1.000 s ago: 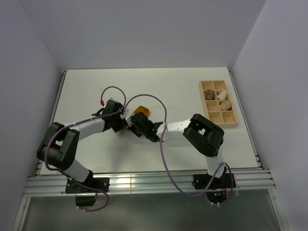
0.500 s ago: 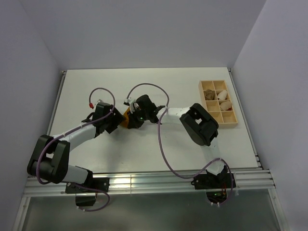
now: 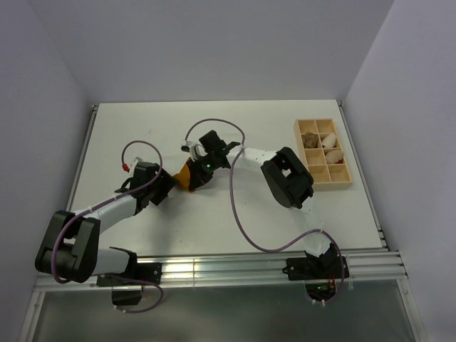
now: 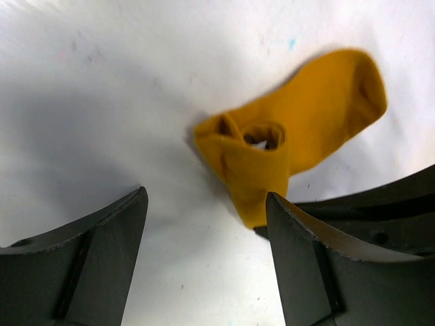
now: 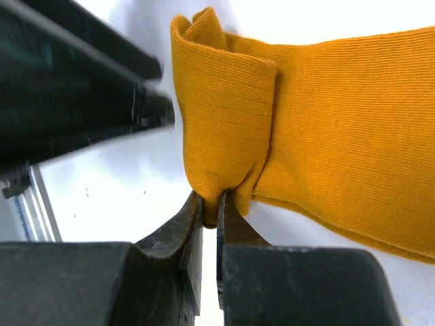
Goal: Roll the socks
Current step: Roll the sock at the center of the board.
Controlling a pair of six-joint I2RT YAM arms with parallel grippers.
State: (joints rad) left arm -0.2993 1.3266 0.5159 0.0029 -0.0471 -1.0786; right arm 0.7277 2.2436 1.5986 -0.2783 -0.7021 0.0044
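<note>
The mustard-orange sock point(image 3: 187, 176) lies on the white surface point(image 3: 249, 214), a little toward 9 o'clock from its middle in the top view, between the two hands. The left arm point(image 3: 107, 206) reaches up toward it from about 7 o'clock, and the right arm point(image 3: 285, 178) bends round so that it comes at the sock from about 2 o'clock. A wooden tray point(image 3: 338, 173) with small compartments stands well apart at the 3 o'clock edge of the surface; cream-white bundles point(image 3: 333, 153) sit in some of its compartments and a brownish one point(image 3: 311, 140) in another. The left hand point(image 4: 205, 197) is spread wide, its two dark fingers point(image 4: 102, 258) apart with bare surface showing between them, and it holds nothing; the sock sits just beyond its tips, toward 1 o'clock in the left wrist view. The right hand point(image 5: 209, 207) is pressed together on the sock, pinching the lower edge of a doubled-over fold of fabric between its tips. In the left wrist view that folded end is bunched into small loops at the 9 o'clock end, while the rounded flat end stretches toward 2 o'clock. Whether the pinched fold is raised off the surface cannot be told
</note>
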